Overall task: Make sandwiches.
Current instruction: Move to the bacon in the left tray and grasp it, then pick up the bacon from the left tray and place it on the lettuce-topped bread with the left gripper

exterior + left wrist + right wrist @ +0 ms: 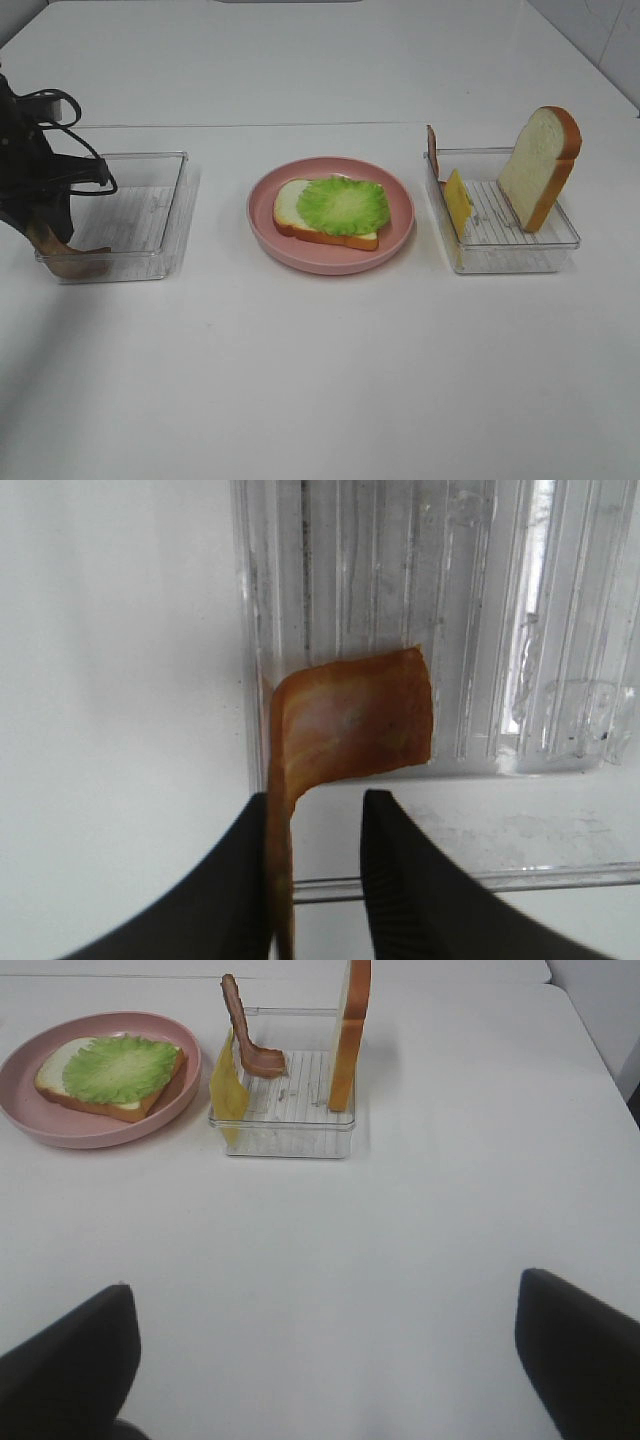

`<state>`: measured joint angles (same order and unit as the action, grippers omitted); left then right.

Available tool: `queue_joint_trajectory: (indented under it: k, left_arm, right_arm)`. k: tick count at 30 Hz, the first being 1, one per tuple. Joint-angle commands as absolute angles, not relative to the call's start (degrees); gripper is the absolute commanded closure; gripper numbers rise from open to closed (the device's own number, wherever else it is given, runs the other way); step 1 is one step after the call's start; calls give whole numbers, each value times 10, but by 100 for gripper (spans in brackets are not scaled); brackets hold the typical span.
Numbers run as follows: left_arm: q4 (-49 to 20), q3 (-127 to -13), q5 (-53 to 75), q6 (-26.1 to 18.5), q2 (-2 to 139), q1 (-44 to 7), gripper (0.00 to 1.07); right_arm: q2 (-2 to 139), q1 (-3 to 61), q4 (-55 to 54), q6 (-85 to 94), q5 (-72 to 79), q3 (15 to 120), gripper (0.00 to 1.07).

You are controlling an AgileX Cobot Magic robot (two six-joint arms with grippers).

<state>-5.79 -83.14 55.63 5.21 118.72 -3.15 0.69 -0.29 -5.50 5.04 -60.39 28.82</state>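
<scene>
The left gripper's two black fingers fill the near edge of the left wrist view. A flat brown bacon strip runs edge-on between them. It lies against one finger, and a gap shows between it and the other, so the jaws stand apart and are not clamped on it. Beyond the fingertips the strip bends over and rests on the corner of a clear ribbed plastic tray. In the exterior high view this tray sits on the left of the white table, and the gripper hangs at its near outer corner.

The right gripper is spread wide and empty above bare table, with a dark finger at either side of its wrist view.

In the middle of the table is a round pink plate. On it lies a white bread slice with an orange-brown crust, and a ruffled green lettuce leaf covers most of that slice.

To the right of the plate stands a second clear plastic tray. Inside it a second crusted bread slice stands upright and leans slightly. A yellow cheese square is propped on edge against the wall nearest the plate. Another brown bacon strip stands at the far corner on that same side, and the right wrist view shows its lower end curling onto the tray floor.
</scene>
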Motion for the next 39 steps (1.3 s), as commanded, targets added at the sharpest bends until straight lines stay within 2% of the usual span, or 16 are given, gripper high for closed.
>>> queue_joint_trajectory:
  k: [1, 2, 3, 5, 19, 23, 30, 39]
  left_arm:
    - [-60, -827, 563, 59, 1188, -34, 90]
    - [-60, -827, 563, 60, 1188, -34, 98]
    - [-60, -827, 563, 60, 1188, -34, 98]
    - [-60, -827, 563, 60, 1188, -34, 107]
    - [-61, -827, 574, 53, 1182, -34, 107]
    - [-84, -827, 577, 35, 1149, -34, 107]
    - [-99, -839, 607, 33, 1100, -34, 107]
    - [-119, -944, 701, 34, 1070, -76, 107]
  right_arm:
    - [8, -3, -55, 48, -603, 287, 10]
    - [8, -3, -55, 48, -603, 287, 10]
    - [8, -3, -55, 48, -603, 287, 10]
    - [8, -3, -55, 48, -603, 287, 10]
    - [8, -3, -55, 48, -603, 287, 10]
    - [8, -3, -55, 48, -603, 287, 10]
    - [8, -3, -55, 48, -603, 287, 10]
    - [8, -3, -55, 48, -603, 287, 10]
